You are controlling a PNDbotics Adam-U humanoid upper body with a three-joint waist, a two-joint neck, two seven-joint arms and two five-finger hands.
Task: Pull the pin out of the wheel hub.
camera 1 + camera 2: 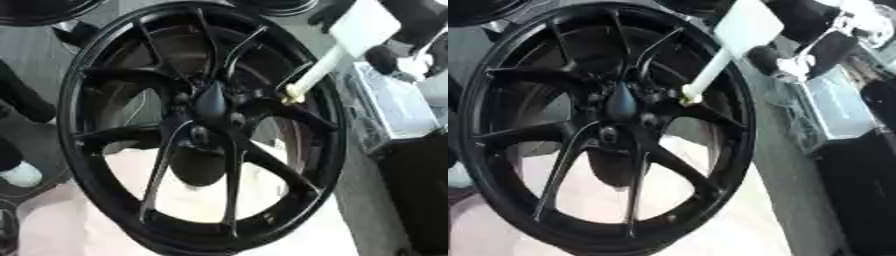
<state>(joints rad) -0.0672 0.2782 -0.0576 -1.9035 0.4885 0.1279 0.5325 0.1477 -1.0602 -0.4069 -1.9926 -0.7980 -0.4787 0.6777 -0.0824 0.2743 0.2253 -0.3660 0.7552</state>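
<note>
The stiff, light-looking white pin [317,70] with its flat paddle head sits near the centre of the black spoked alloy wheel hub [203,130], and my right hand [811,25] seems curled around that head, where I'd grip.

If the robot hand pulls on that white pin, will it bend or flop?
Probably not: the white pin looks straight and stiff, with a flat wide handle. Its tip sits among the black wheel's spokes, so it may slide out straight. It looks light.
</note>
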